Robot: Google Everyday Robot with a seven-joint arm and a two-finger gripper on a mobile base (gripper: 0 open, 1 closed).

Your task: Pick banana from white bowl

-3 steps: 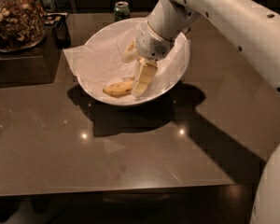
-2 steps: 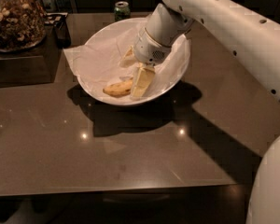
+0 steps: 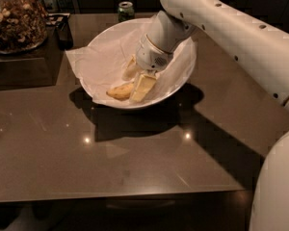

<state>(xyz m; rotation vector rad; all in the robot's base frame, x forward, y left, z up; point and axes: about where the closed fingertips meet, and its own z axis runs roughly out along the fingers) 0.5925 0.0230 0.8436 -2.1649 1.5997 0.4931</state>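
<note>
The white bowl stands at the back middle of the dark table, lined with crinkled white paper. The yellow banana lies in the bowl's front part. Its right end is hidden behind my near finger. My gripper reaches down into the bowl from the upper right. It is open, with one finger in front of the banana's right end and the other finger behind it. I cannot tell whether the fingers touch the banana.
A glass jar of nuts stands on a dark block at the back left. A green can stands behind the bowl. My white arm crosses the right side. The table's front edge runs along the bottom.
The gripper and wrist have shifted slightly left inside the bowl. The banana and the bowl have not moved.
</note>
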